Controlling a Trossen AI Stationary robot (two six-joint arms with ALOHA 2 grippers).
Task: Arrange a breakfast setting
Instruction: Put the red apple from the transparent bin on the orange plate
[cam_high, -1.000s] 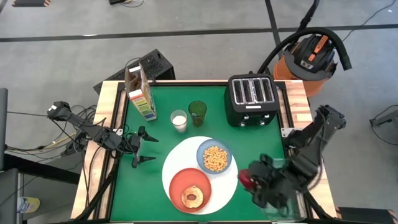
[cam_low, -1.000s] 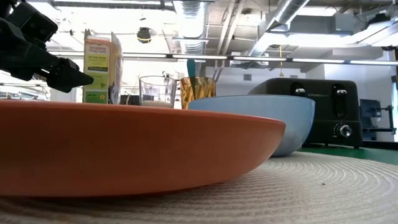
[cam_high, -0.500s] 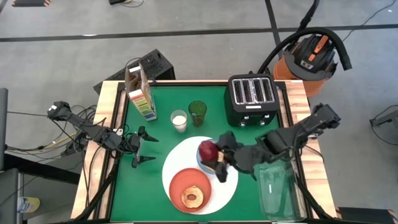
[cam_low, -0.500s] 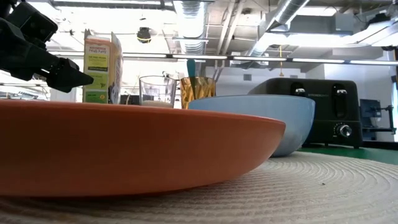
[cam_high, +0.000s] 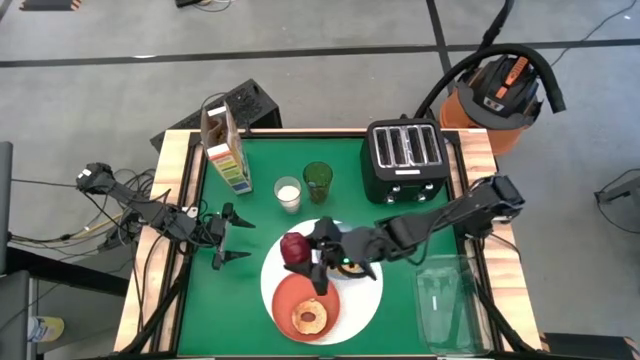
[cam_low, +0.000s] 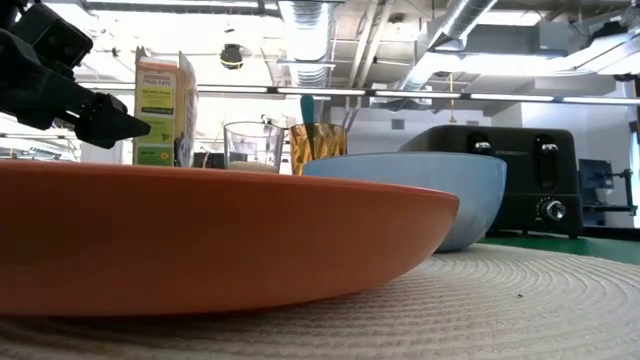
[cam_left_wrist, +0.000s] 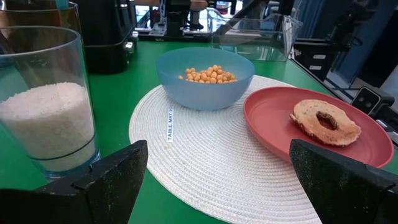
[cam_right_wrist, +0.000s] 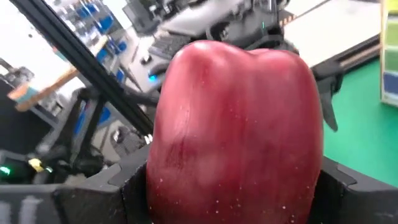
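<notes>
At frame centre, above the white mat (cam_high: 368, 290), clamped on a red apple (cam_high: 295, 248) in the right gripper (cam_high: 305, 252), best lowered gently beside the orange plate (cam_high: 282, 300); left gripper (cam_high: 232, 243) idle, spread wide.

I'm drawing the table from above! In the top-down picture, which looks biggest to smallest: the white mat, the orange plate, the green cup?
1. The round white mat looks biggest.
2. The orange plate comes next.
3. The green cup looks smallest.
</notes>
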